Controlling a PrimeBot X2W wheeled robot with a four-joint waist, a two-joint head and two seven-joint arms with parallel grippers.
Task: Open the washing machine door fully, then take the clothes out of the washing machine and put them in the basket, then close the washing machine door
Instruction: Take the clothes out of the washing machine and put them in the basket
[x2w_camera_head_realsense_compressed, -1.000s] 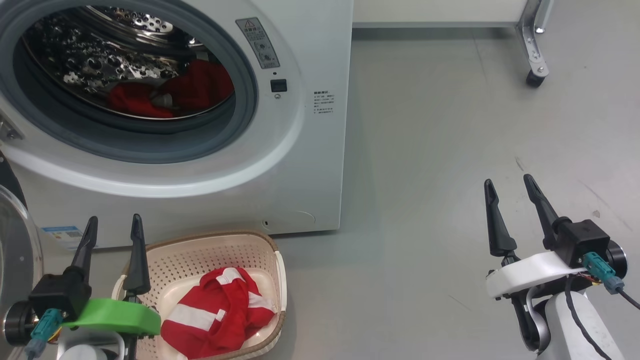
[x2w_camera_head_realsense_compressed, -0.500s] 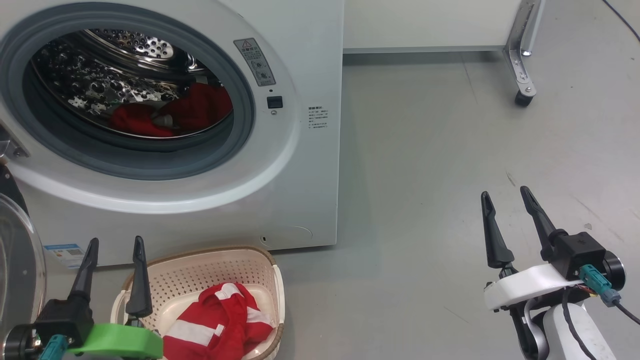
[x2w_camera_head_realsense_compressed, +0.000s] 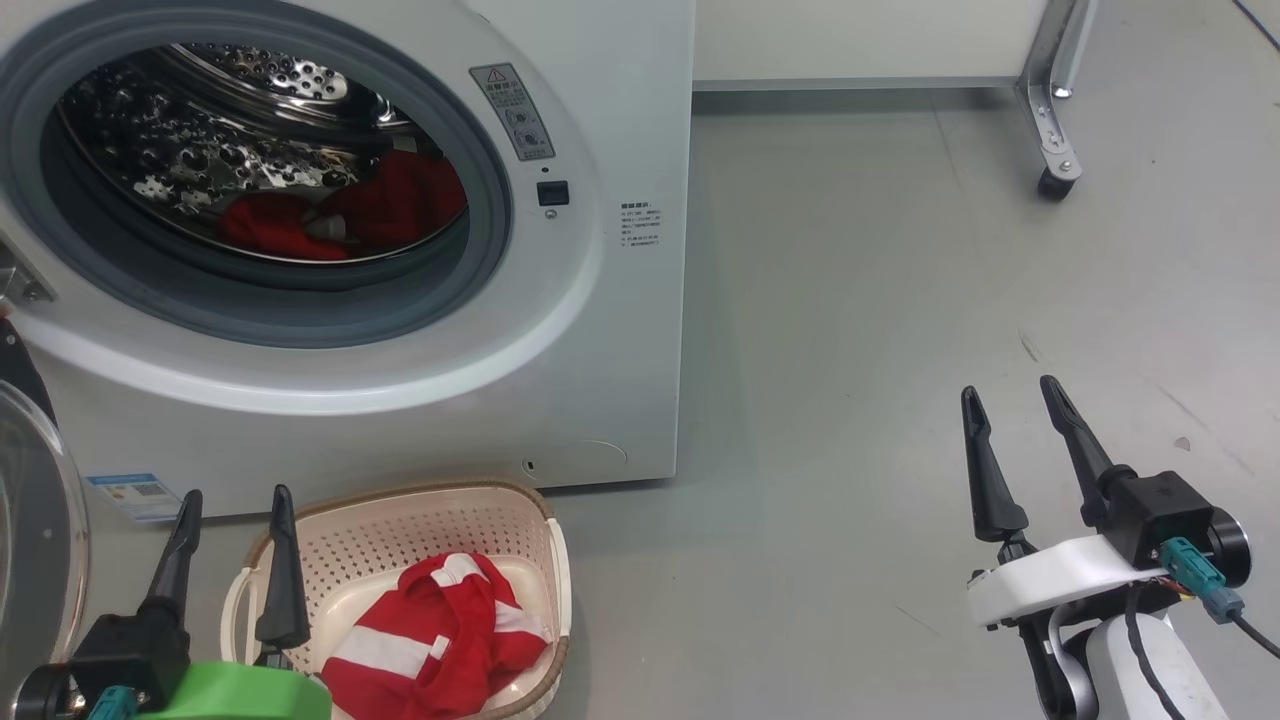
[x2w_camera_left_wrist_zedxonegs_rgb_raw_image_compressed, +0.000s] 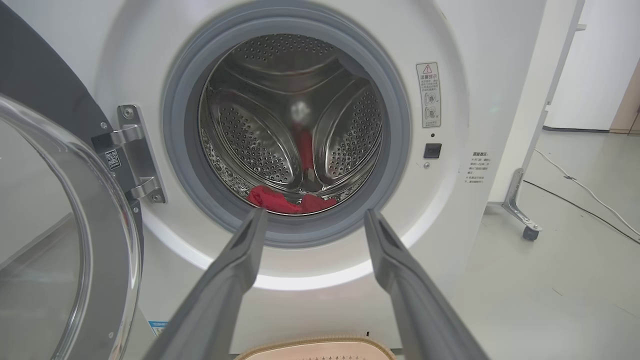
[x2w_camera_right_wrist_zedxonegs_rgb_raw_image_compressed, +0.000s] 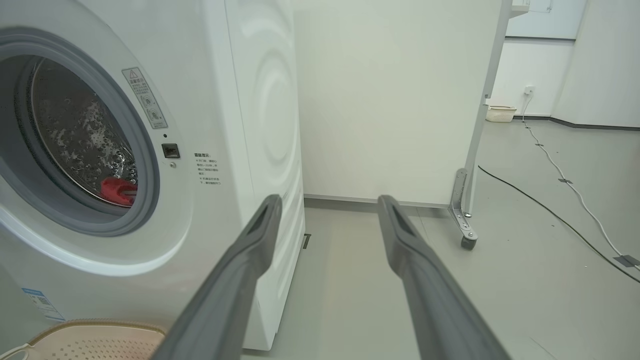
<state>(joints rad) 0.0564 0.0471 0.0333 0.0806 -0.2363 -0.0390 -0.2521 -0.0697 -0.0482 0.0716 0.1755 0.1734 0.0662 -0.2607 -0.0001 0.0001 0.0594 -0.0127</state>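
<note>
Clothes (x2w_camera_head_realsense_compressed: 430, 630) in basket (x2w_camera_head_realsense_compressed: 400, 520) and washing machine (x2w_camera_head_realsense_compressed: 620, 330) as before; left end effector (x2w_camera_head_realsense_compressed: 237, 490) and right end effector (x2w_camera_head_realsense_compressed: 1008, 384) both spread, empty.

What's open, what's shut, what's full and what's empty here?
washing machine door: open.
washing machine: drum holds red clothes.
basket: holds a red-and-white striped garment.
left tool: open, empty.
right tool: open, empty.
</note>
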